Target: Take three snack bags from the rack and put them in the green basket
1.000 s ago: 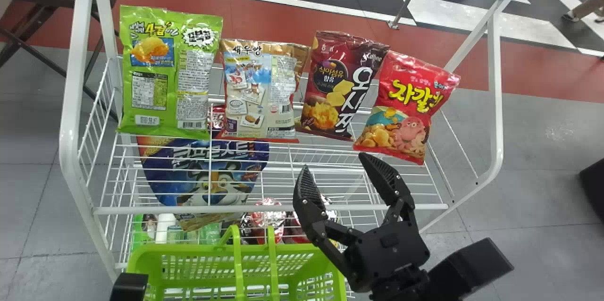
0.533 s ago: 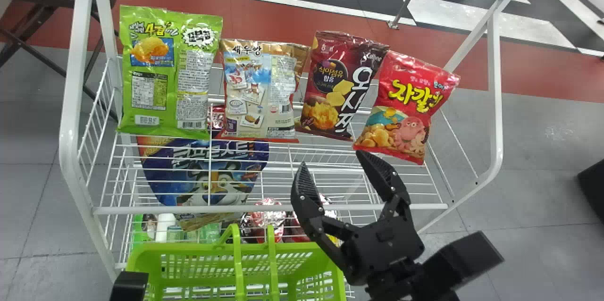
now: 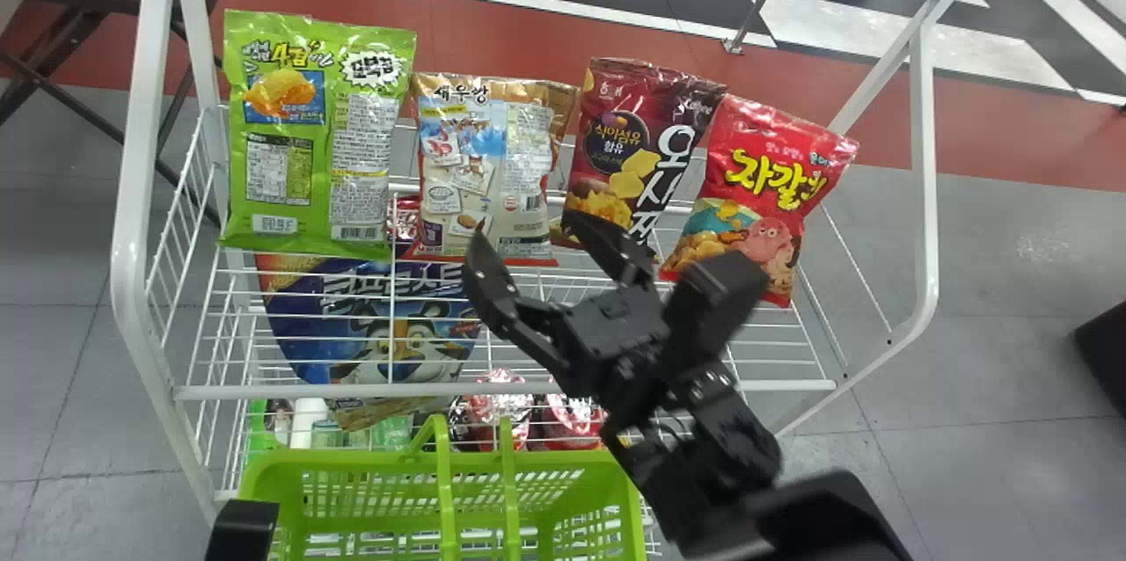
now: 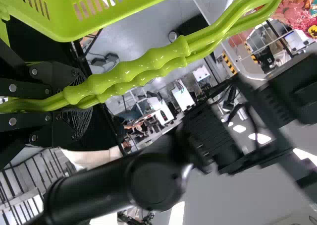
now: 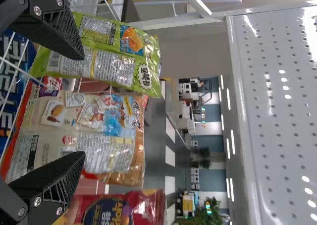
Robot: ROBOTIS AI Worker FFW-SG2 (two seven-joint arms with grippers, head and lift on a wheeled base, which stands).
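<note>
right gripper [image 3: 526, 231]: one, fingers spread wide, grasping nothing; held over the wire shelf, one fingertip before the lower edge of tan bag [image 3: 488, 174], the other overlapping the lower part of dark red bag [image 3: 629, 139] in the head view. contact: cannot tell.
snack bags, four, in a row on white rack [image 3: 132, 218]: green bag [image 3: 308, 130], tan bag, dark red bag, red bag [image 3: 765, 183], left to right; the last two tilted. green bag and tan bag: narrow gap toward the bottom. tan bag and dark red bag: side edges close. dark red bag and red bag: near at the top corners, side edges close all the way down. open room: bare wire before the row, and between red bag and the rack's right side.
blue bag [image 3: 308, 328]: one, under the shelf wires.
green basket [image 3: 325, 462]: one, at the rack's near side; handles [image 3: 447, 499] clamped in left gripper [image 4: 80, 100].
</note>
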